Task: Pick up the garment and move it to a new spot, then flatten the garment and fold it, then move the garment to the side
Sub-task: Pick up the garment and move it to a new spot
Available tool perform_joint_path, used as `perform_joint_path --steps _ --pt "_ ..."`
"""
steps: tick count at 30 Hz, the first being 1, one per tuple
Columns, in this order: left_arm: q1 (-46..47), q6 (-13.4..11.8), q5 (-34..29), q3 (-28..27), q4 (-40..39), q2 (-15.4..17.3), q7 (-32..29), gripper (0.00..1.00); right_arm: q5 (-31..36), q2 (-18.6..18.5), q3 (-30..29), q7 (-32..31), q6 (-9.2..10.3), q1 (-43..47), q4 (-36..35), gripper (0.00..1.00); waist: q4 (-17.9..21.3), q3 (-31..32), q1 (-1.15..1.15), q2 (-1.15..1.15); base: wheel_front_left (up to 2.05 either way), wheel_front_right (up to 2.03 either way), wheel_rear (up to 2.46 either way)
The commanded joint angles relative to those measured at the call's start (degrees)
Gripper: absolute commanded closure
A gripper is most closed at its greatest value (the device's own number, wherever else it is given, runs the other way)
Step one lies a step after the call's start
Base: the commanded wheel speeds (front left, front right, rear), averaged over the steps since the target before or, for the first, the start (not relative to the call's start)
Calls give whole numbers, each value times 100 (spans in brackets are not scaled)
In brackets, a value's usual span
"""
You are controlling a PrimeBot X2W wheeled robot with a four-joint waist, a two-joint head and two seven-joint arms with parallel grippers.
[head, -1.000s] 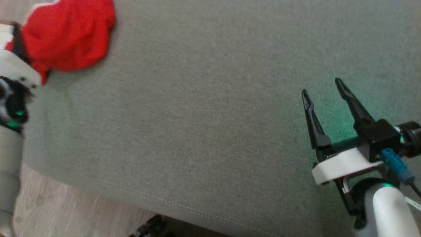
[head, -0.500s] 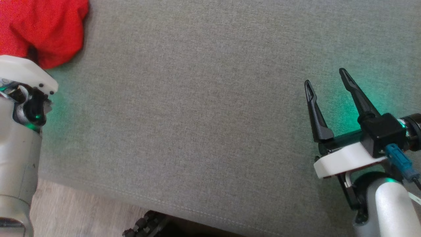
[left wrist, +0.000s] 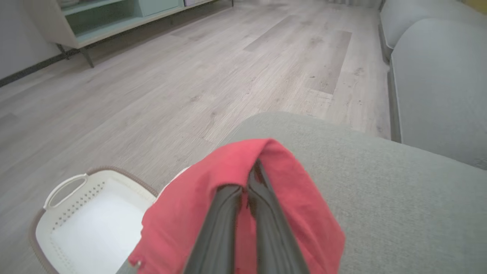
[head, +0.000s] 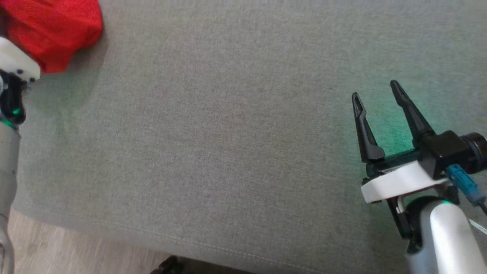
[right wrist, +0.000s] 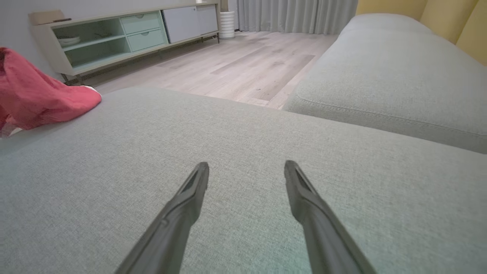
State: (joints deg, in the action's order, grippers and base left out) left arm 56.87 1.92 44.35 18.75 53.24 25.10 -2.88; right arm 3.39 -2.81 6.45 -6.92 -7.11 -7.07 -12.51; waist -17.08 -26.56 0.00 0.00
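**Head view, near to far.** At 4 o'clock the right gripper [head: 374, 90] is held low over the cushion [head: 228, 144], its fingers spread and nothing between them. At 10 o'clock, at the cushion's far left corner, the garment [head: 57, 34] is seen as a red bunched heap. The left gripper [left wrist: 252, 179] is clenched on it, and in the left wrist view a fold of cloth is draped over the two pressed-together fingers. Past the corner, at 8 o'clock in that view, a white basket [left wrist: 72, 213] is set on the floor [left wrist: 152, 95].

Progress is judged early: the garment has been grasped, while the move to a new spot, the flattening, the fold and the setting aside are all left.

The garment is crumpled, with no edge laid out — a little white is glimpsed at its rim. Whether it is wholly clear of the cushion cannot be told.
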Motion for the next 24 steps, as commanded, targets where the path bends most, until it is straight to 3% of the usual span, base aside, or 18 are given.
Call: perform_joint_path --steps 1,8,15,24 --pt "248 31 -80 -96 -171 430 23 100 -71 -7 136 75 -37 -85 -152 0 119 181 0 0 0 0 0" --pt "682 265 -566 506 -852 494 -301 100 -575 -7 128 554 -37 -39 481 0 694 1017 0 0 0 0 0" --pt "848 405 -586 929 -1850 140 -746 100 -936 -7 24 931 -37 136 1000 0 1318 1715 0 0 0 0 0" --pt "303 338 -222 1179 -2998 -381 -1079 100 -1043 -7 -144 1121 -37 206 1196 0 1855 1546 0 0 0 0 0"
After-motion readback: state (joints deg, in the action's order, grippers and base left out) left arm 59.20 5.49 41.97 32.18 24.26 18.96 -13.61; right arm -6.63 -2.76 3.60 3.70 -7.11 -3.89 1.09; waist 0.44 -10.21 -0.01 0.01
